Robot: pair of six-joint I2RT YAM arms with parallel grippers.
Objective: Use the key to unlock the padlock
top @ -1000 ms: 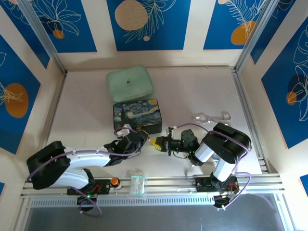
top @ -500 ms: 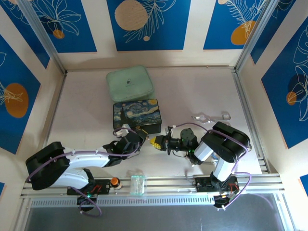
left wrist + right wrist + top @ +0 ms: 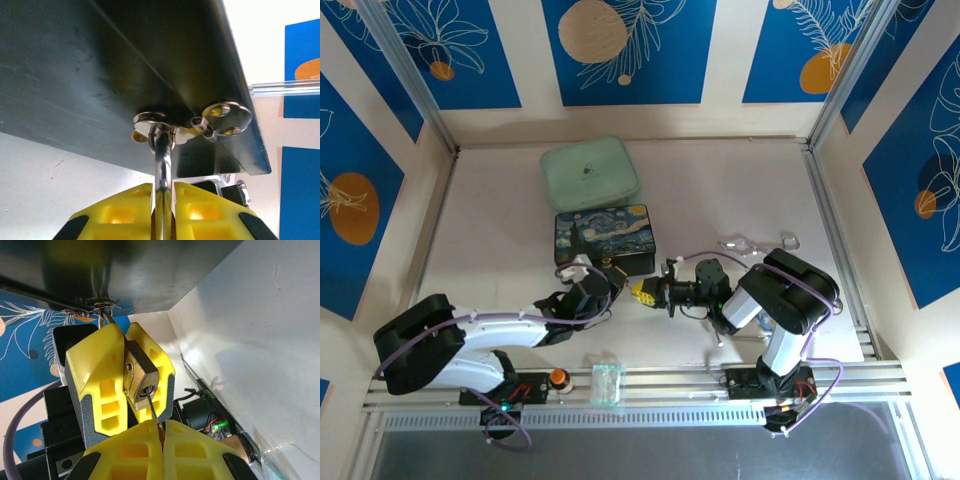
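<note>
Right gripper (image 3: 161, 432) pinches the key (image 3: 151, 405) in the padlock (image 3: 140, 374), left gripper (image 3: 162, 192) clamping it; left wrist view reveals shackle (image 3: 162, 159) through latch (image 3: 150, 118)

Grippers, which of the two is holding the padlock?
The left gripper, clamped around the brass padlock; the right gripper instead pinches the key at its keyhole.

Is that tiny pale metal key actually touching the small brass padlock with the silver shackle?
Touching. In the right wrist view, the thin blade of the key reaches up from the right gripper into the keyhole of the padlock, with no gap.
</note>
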